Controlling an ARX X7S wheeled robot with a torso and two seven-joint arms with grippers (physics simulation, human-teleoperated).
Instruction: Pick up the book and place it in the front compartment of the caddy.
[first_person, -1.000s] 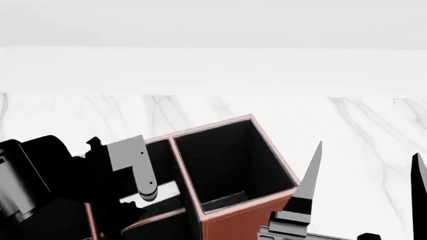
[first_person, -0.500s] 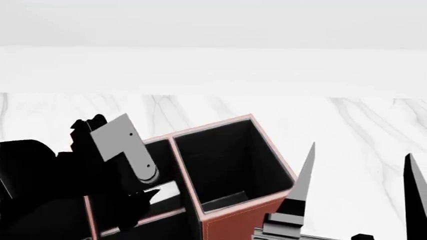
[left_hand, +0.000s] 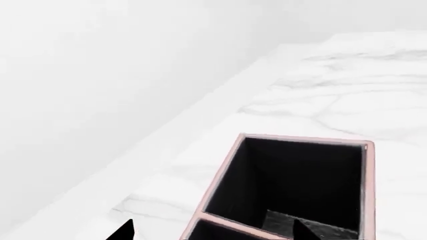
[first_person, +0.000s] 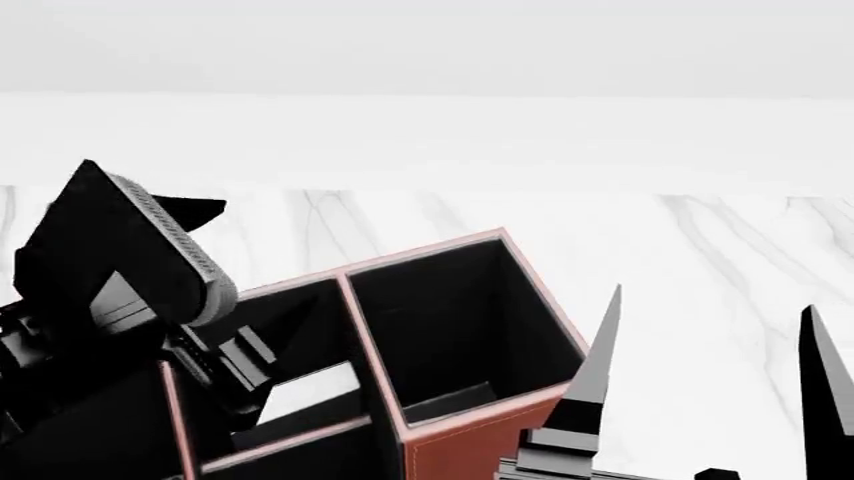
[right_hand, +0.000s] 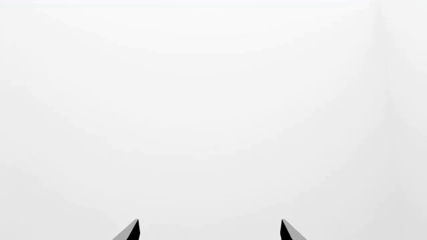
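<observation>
The red-brown caddy (first_person: 481, 442) stands at the bottom middle of the head view, its tall black-lined section open at the top. In the lower compartment to its left shows a pale strip over a dark slab, which looks like the book (first_person: 315, 388) standing on end. My left gripper (first_person: 154, 190) hangs open above and left of that compartment, holding nothing. In the left wrist view that gripper (left_hand: 213, 231) looks down over the caddy rim (left_hand: 303, 142). My right gripper (first_person: 711, 305) is open to the right of the caddy, facing a blank wall in the right wrist view (right_hand: 209, 222).
The caddy rests on a white marble table (first_person: 721, 240) that runs back to a plain white wall (first_person: 427, 130). The left arm's black body (first_person: 80, 400) covers the caddy's left part.
My left gripper has risen up and to the left, out of the caddy's lower compartment, and tilted back. The right gripper has drifted slightly left. The pale strip stays in the compartment.
</observation>
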